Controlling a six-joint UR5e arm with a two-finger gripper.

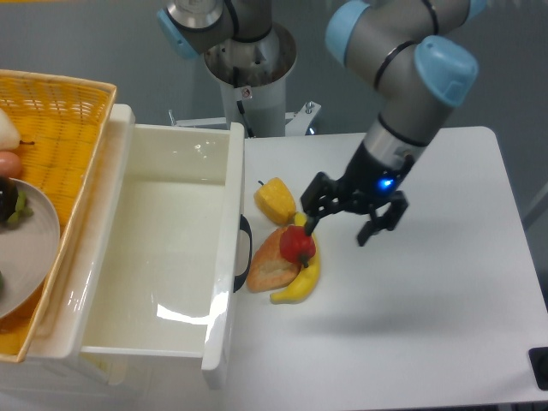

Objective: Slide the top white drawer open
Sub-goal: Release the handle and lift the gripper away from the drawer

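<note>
While my gripper (349, 216) hovers, jaws apart, the top white drawer (171, 257) looks light, slick; I'd hook its black handle (245, 253).

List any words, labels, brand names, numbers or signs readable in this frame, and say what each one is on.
No text can be read anywhere in this frame.
A small red mark sits on the white robot base column, too small to read.
A blue light glows on the wrist above the claw; it is a lamp, not a sign.
The top white drawer carries no label.
</note>
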